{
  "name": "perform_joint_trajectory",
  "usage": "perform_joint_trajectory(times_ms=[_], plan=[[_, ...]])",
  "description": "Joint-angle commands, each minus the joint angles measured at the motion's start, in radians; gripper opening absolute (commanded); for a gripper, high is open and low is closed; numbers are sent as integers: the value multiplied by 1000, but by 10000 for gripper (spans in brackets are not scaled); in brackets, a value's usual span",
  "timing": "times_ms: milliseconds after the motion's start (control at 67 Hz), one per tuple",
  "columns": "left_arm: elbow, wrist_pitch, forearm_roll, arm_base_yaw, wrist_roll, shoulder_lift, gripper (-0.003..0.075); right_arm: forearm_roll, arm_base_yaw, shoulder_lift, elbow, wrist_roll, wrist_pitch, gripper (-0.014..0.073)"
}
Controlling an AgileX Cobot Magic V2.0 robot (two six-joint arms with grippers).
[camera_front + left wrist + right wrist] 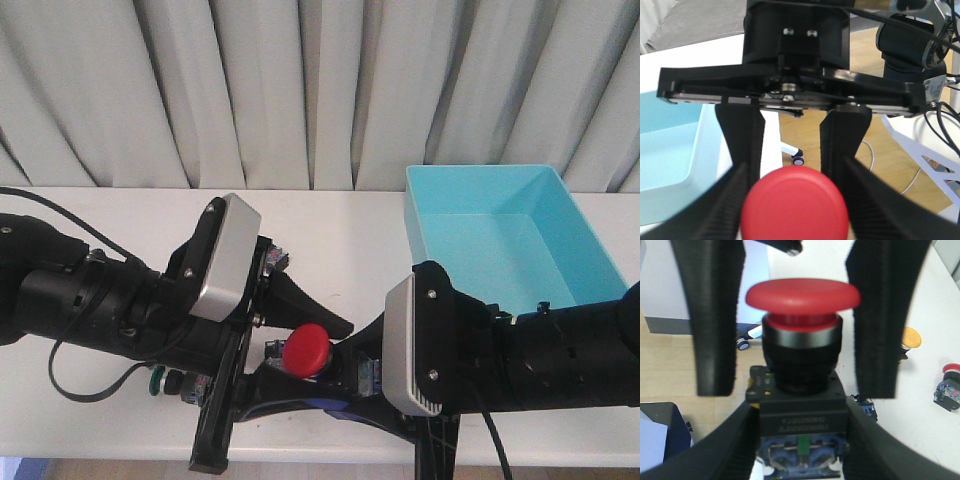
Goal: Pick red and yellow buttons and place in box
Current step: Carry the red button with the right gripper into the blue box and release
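A white counter [330,215] stands in front of pale curtains [300,90], with two black robot arms meeting low at its near edge.

The left tool [275,300] reaches in from the left, tilted toward the middle. Its two fingers [742,135] stand apart on either side of a red cap, and no contact with it can be made out. Under this arm, near the counter's front edge, a small green-capped switch [155,381] peeks out.

In the middle sits the red button [305,348], a round mushroom cap on a stubby black body. The right tool [801,405] comes in from the right and grips that black body between its fingers, holding the button on its side with the cap facing left, between the two arms.

In the right wrist view, a yellow button [910,338] and a second red button [950,386] lie on the counter, apart from each other.

At the far right stands the box [497,235], a large turquoise bin, well apart from the held button.
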Motion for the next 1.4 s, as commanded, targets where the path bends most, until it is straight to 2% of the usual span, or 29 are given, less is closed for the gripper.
perform_joint_trajectory(times_ms=[0, 90, 194, 284, 418, 582, 672, 836, 1030, 1179, 1388], plan=[[-26, 12, -75, -1, -10, -27, 542, 44, 1, -18, -33, -9, 8, 206], [-26, -23, -72, -1, -11, -27, 581, 35, 0, -24, -33, 13, -10, 206], [-26, -83, -26, -1, -30, -27, 585, -8, 0, -46, -33, 43, -39, 209], [-26, -175, 54, -1, -80, -27, 583, -107, 0, -83, -33, 129, -53, 209], [-26, -344, 188, -1, -207, -27, 583, -325, -20, -148, -34, 438, -140, 214], [-26, -492, 369, -1, -367, -27, 583, -628, -150, -175, -51, 909, -206, 217], [-24, -527, 407, -1, -429, -27, 583, -790, -255, -145, -104, 1167, -163, 217], [-18, -535, 404, -1, -433, -25, 583, -973, -417, -1, -263, 1460, 14, 221], [-18, -535, 404, -1, -437, -25, 583, -1018, -492, 252, -458, 1561, 158, 230], [-18, -531, 403, -1, -437, -25, 583, -1036, -510, 453, -598, 1623, 198, 237], [-18, -529, 403, -1, -437, -25, 583, -1050, -517, 691, -743, 1630, 220, 244]])
